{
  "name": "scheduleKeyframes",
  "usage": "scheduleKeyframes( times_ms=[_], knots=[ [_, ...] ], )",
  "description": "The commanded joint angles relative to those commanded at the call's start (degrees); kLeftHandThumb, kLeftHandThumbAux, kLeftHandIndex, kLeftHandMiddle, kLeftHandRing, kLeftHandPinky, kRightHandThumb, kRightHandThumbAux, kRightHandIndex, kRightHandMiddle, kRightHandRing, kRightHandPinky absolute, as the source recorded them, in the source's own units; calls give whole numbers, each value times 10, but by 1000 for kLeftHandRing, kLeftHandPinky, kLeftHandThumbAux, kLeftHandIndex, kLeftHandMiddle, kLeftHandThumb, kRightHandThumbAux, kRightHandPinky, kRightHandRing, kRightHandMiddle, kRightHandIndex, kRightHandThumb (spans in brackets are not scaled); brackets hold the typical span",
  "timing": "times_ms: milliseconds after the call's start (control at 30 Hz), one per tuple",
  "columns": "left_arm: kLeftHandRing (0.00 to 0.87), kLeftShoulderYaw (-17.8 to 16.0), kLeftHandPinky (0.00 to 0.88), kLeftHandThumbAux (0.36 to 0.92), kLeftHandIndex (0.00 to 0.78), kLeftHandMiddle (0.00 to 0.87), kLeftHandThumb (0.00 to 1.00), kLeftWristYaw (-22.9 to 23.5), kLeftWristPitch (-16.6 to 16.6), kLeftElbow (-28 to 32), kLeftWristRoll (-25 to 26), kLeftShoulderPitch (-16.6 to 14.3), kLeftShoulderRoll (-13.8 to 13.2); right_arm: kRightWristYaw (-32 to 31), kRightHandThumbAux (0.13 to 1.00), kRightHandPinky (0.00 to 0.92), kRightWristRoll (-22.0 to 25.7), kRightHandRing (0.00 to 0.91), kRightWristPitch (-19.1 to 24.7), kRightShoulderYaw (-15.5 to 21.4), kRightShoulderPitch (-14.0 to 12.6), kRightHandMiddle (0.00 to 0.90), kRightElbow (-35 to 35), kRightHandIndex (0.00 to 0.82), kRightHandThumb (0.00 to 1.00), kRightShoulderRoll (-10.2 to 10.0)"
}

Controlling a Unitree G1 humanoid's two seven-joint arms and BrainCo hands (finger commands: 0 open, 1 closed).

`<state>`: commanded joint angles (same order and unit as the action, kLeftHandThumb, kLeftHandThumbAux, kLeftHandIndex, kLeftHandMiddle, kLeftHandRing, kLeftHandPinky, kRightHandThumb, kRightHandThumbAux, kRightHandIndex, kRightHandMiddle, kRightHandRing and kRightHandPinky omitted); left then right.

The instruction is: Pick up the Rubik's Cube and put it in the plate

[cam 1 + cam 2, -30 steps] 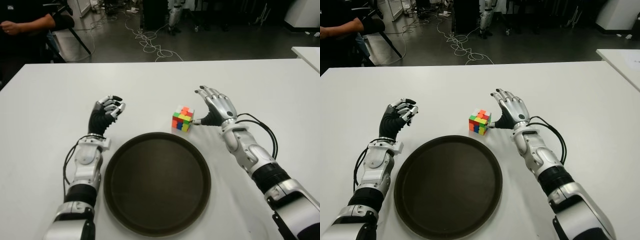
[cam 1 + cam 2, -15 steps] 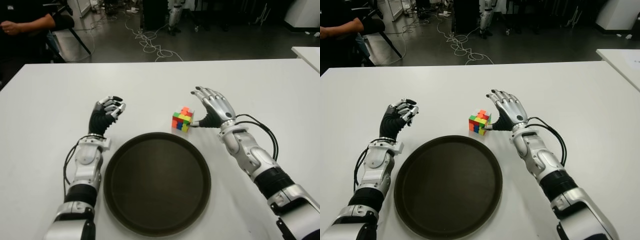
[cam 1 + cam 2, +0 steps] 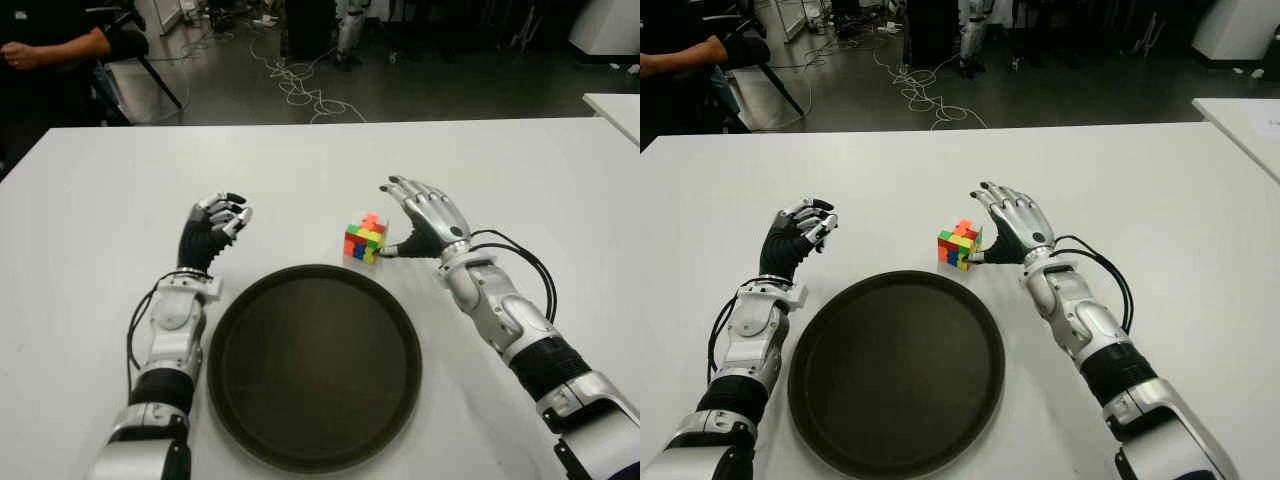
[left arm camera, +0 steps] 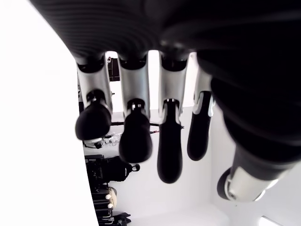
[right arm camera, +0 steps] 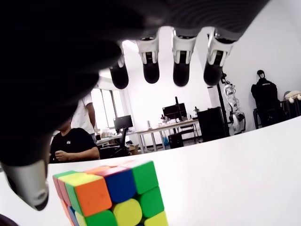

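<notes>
- Broadly, you have a smooth white table under everything, matte and flat, its far edge running straight across at 12 o'clock with dark floor and tangled cables beyond it.
- Next in size is the plate, a round dark-brown tray with a low raised rim and a dull, slightly sheened surface; it sits at 6 o'clock of the table's middle and holds nothing.
- Your right hand shows at about 1 o'clock from the plate, silver shell segments over black joints. Its four fingers are spread and arch over the table, rubbery black tips hanging in the air in the right wrist view, while the thumb tip sits at the cube's near right corner; you can see no closed grip.
- Your left hand shows at about 11 o'clock from the plate, idle, its black-padded fingers curled loosely inward and holding nothing.
- Finally, the Rubik's Cube stands on the table just off the plate's far rim, at 12 to 1 o'clock from it and at 9 o'clock of your right hand. Its glossy, rounded tiles show orange, green, yellow, blue and red, and it is turned corner-on towards you.
</notes>
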<state>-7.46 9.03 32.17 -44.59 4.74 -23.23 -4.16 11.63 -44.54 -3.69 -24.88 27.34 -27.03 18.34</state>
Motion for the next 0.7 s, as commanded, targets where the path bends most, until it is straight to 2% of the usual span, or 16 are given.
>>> scheduleKeyframes(
  times_ms=[333, 700],
  knots=[
    [738, -1, 773, 661, 415, 576, 844, -6, -1, -7, -4, -4, -2, -45, 615, 112, -14, 68, 14, -10, -2, 64, 28, 17, 0, 13],
    [736, -3, 769, 660, 418, 578, 845, -5, -2, -3, -1, -3, 1, -67, 620, 105, -21, 48, 17, -16, -9, 46, 59, 19, 0, 25]
  ],
)
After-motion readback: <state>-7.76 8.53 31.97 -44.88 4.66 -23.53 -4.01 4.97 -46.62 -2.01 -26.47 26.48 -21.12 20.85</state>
